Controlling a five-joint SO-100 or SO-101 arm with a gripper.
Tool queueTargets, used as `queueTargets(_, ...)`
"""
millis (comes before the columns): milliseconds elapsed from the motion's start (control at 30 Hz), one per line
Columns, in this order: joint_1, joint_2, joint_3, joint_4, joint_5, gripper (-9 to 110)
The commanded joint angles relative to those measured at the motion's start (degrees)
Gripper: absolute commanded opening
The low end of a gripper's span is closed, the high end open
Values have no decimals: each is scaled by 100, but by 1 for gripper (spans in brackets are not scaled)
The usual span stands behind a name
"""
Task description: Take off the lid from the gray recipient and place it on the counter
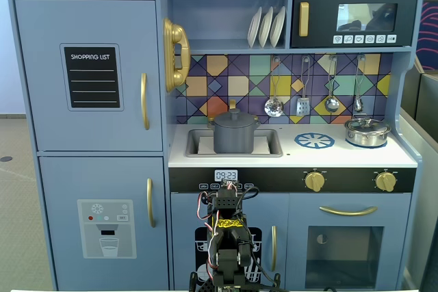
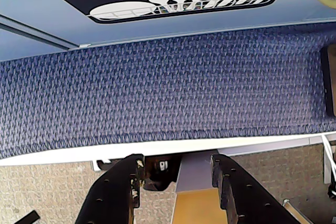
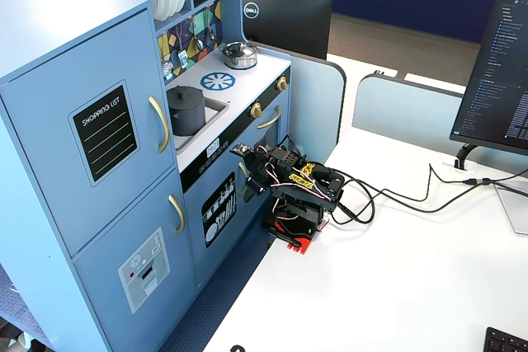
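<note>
**Arm folded low, lid not yet touched: the risks ahead**

The gripper is hanging folded in front of the toy kitchen's lower doors, well below the counter; in the wrist view its jaws are standing parted with nothing between them, and blue carpet, the cabinet front, a white table edge and tan floor are showing beyond. The lid is sitting closed on the gray recipient, which is standing inside the sunken sink at the counter's left in a fixed view.

Judging from this, several things are threatening the reach:

- The lid's knob is looking small, so a slightly off-centre closing is likely to slip off it.
- The pot is looking light and is sitting loose in the sink, so a sideways pull is liable to drag or tip it rather than free the lid.
- The arm is having to climb past the counter's front edge and its knobs; a shallow path is risking a knock there.

As for contents, the gray pot's interior is hidden by its lid. The silver pot at the counter's right is also lidded, its inside unreadable. The sink is holding only the gray pot. The printed burner circle between the two pots is lying bare, offering a landing spot.
</note>
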State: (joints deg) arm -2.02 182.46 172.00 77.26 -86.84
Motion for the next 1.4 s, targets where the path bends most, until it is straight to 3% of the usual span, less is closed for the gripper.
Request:
queueTargets(0, 527, -35, 0, 1046, -185, 0)
queueTargets(333, 519, -35, -79, 650, -237, 0)
queueTargets(767, 290, -1942, -4087, -2109, -598, 0)
queueTargets(1033, 352, -2584, -5063, -4078, -853, 0)
queueTargets(1367, 606, -3621, -5827, -5019, -677, 6)
